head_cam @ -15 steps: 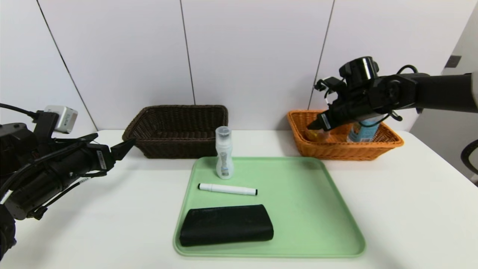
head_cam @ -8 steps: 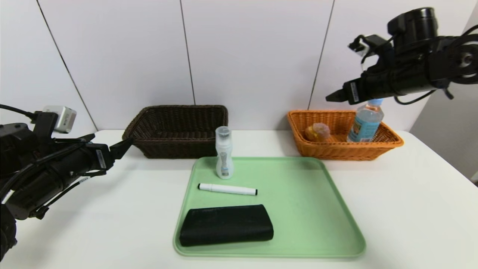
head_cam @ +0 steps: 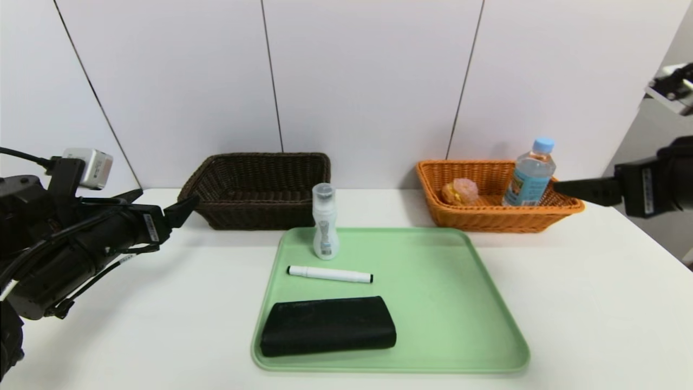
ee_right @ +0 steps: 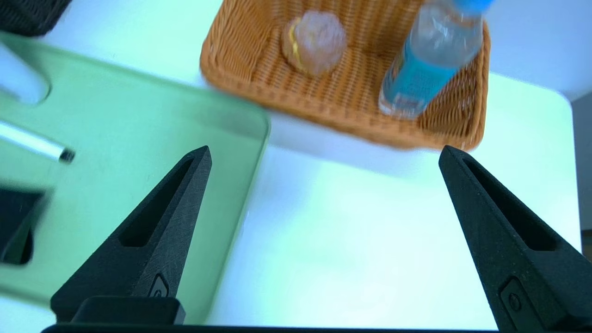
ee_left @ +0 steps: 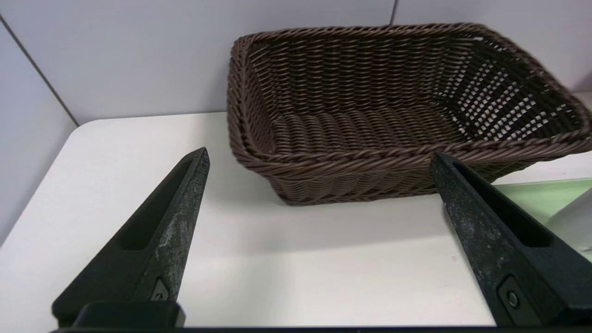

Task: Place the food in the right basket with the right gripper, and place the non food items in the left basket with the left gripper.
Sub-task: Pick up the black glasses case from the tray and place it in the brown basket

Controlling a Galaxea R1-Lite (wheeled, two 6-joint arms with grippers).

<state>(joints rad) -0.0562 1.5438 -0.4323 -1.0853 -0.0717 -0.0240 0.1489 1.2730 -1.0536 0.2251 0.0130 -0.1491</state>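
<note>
- The water bottle point(head_cam: 529, 172) is standing upright in the orange basket point(head_cam: 476, 219), with a wrapped bun point(head_cam: 459, 191) lying beside it on the side farther from the right gripper point(head_cam: 566, 187).
- The right gripper is hanging over the table's right edge just beside the orange basket's outer end, its fingers point(ee_right: 152, 231) spread wide and holding nothing; the bottle is the nearest thing to its tips.
- The white bottle point(head_cam: 325, 222) is standing upright on the green tray point(head_cam: 460, 303), the nearest tray item to the left gripper point(head_cam: 162, 208).
- In front of it, a white marker point(head_cam: 329, 274) is lying flat, and a black pouch point(head_cam: 327, 326) is resting at the tray's front.
- The left gripper is hovering over the white table point(head_cam: 595, 303) on the left, its fingers point(ee_left: 166, 231) opened wide and empty, pointing at the brown basket point(ee_left: 393, 152) just ahead of its tips.
- The brown basket is looking empty, though its near wall may be hiding a little of the floor.
</note>
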